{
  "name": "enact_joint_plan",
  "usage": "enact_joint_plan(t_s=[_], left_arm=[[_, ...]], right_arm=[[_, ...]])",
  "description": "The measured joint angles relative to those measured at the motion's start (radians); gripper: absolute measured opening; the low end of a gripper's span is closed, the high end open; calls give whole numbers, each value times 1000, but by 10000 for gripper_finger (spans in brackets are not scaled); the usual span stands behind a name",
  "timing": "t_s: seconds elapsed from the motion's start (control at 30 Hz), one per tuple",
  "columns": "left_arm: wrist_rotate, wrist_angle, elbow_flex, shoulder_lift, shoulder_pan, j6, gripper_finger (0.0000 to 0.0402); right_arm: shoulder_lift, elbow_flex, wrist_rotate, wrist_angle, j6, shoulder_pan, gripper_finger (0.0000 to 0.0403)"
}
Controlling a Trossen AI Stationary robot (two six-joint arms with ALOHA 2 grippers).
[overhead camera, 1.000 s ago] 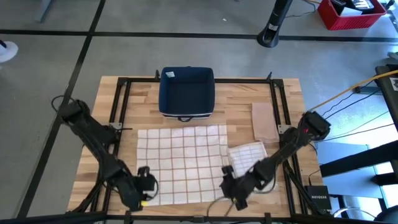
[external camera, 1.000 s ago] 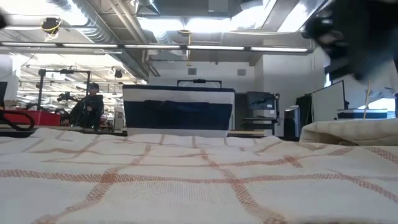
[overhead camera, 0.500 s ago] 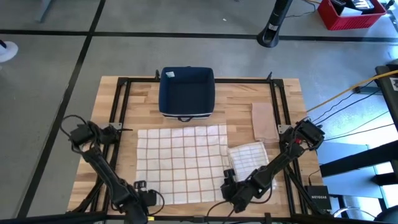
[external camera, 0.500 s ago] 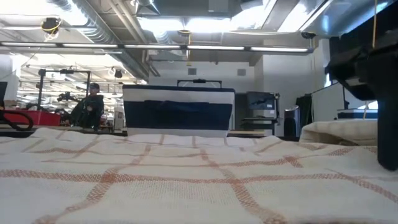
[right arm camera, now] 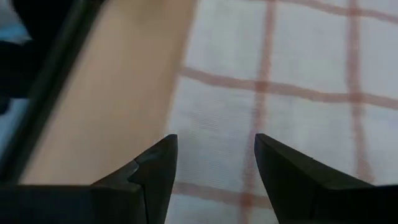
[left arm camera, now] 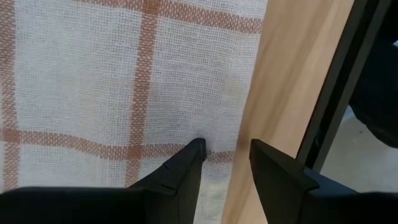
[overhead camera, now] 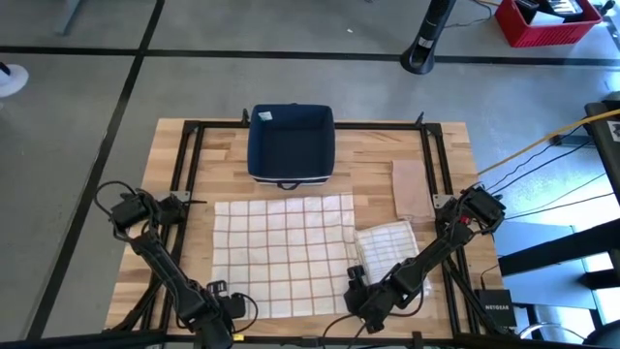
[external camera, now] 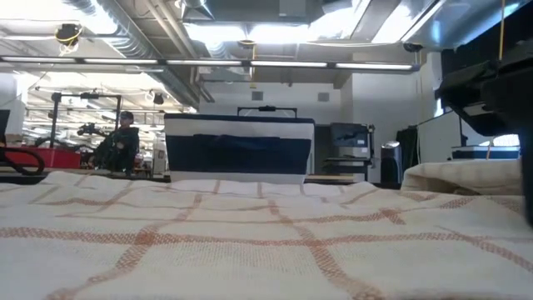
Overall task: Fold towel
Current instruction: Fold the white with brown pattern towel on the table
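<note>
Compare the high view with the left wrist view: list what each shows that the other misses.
Only the high view shows the whole towel, the blue bin, a folded towel, a brown cloth and the right gripper at the towel's near right corner. Only the left wrist view shows the left gripper open, one finger over the towel's edge, the other over bare wood. Both show the checked towel and the table.
</note>
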Motion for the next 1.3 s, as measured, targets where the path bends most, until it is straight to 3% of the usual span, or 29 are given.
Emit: enact_joint_plan(t_s=[0.4, 0.57, 0.8, 1.3], left_arm=[[-8, -7, -3, 3, -2, 15, 131], [-11, -12, -4, 3, -1, 16, 106], [-13, -20, -4, -11, -1, 49, 12], [-45, -209, 105, -163, -1, 76, 3]], right_arm=[[64, 6, -42, 63, -18, 3, 204], [66, 8, -8, 54, -25, 5, 138], [72, 51, 12, 18, -41, 17, 15], [72, 324, 112, -348, -53, 26, 12]])
